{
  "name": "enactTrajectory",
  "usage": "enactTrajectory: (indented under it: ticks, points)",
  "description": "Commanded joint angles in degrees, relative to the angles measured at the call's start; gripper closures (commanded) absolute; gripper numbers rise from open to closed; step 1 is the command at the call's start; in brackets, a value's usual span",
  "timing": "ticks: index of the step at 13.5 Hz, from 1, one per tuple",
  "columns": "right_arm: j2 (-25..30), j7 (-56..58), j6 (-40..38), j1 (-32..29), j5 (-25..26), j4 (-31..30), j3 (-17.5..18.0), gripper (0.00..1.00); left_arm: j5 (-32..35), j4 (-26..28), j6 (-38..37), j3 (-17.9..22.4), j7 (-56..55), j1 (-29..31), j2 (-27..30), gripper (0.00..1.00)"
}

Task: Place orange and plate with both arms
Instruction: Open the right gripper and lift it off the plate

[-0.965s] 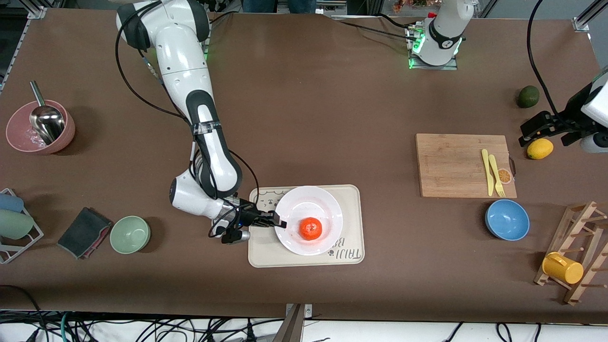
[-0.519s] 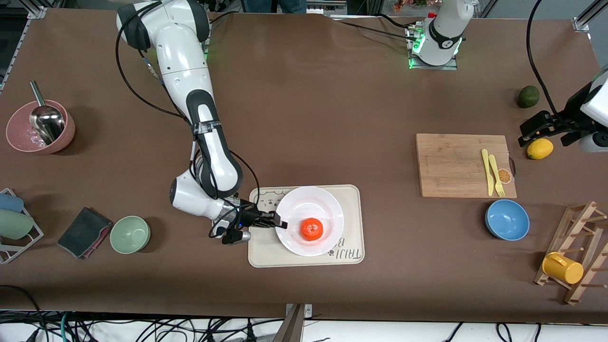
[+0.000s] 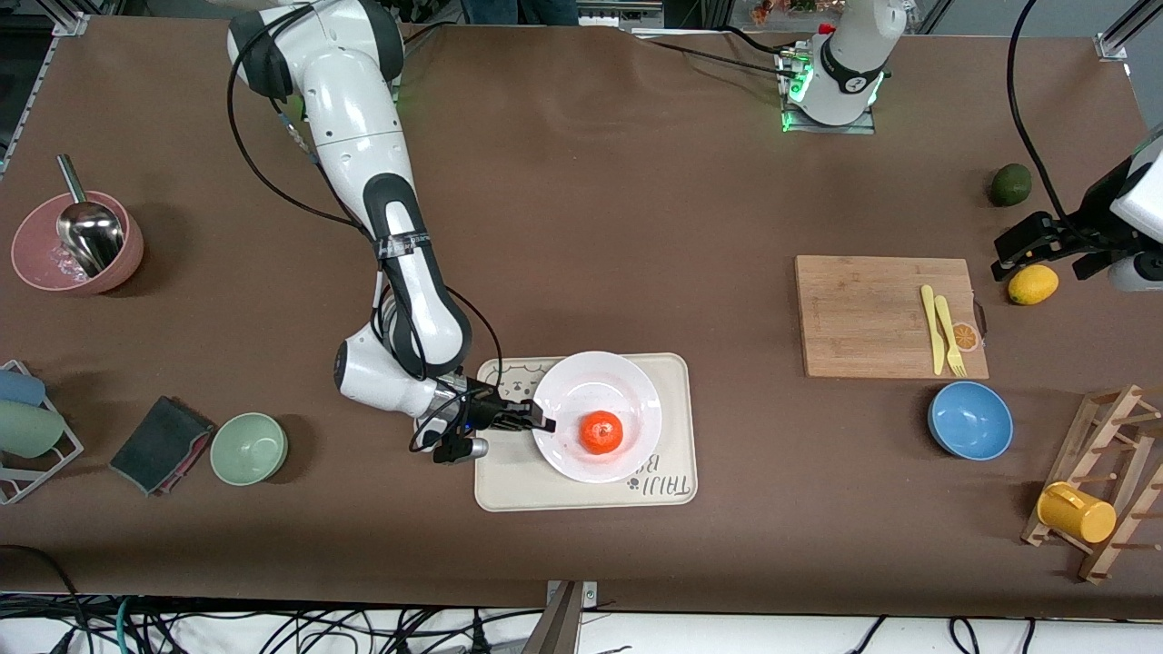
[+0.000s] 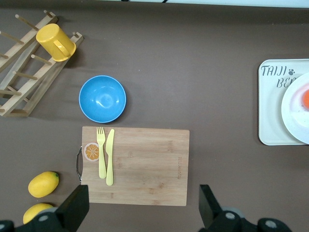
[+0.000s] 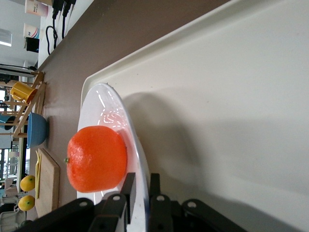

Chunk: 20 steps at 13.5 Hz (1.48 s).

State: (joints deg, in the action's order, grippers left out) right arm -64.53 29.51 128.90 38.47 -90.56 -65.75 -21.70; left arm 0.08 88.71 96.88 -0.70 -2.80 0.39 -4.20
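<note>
The right gripper (image 3: 541, 424) is releasing the rim of the plate that holds the orange (image 3: 601, 432); the left gripper (image 4: 143, 212) waits, fingers spread.

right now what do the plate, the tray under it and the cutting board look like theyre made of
The plate: glossy white, likely glazed ceramic or melamine; light glints off its rim where the right gripper is releasing it. The tray: matte cream, probably plastic, with printed lettering and rounded corners. The cutting board: pale wood or bamboo, visible grain strips, unvarnished look.
</note>
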Motion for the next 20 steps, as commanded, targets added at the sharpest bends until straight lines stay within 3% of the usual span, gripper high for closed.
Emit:
enactTrajectory:
  ticks: [1,7,9,13,16,20]
  points:
    - [-0.25,-0.59,1.96,0.81,2.83,1.5,-0.18,0.0,-0.6,-1.26,-0.2,0.17,0.43,-0.3,-0.46,0.0]
    - [3.79,-1.21,1.09,0.99,30.05,1.5,-1.77,0.0,-0.6,-1.26,-0.2,0.08,0.43,0.05,-0.55,0.0]
    - [5.72,-1.21,-5.47,0.99,42.34,1.5,-3.69,0.0,-0.6,-1.26,-0.2,0.08,0.34,-0.21,-0.55,0.0]
    - [12.3,-1.29,-23.12,1.17,57.22,1.59,-8.52,0.0,-0.52,-1.26,-0.2,0.08,0.34,-0.21,-0.46,0.0]
    - [18.89,-1.29,-35.43,1.08,64.53,1.5,-11.51,0.0,-0.52,-1.34,-0.2,0.08,0.34,-0.39,-0.46,0.0]
    - [25.84,-1.55,-52.66,1.17,64.81,1.5,-20.99,0.0,-0.52,-1.26,-0.2,0.08,0.34,-0.3,-0.55,0.0]
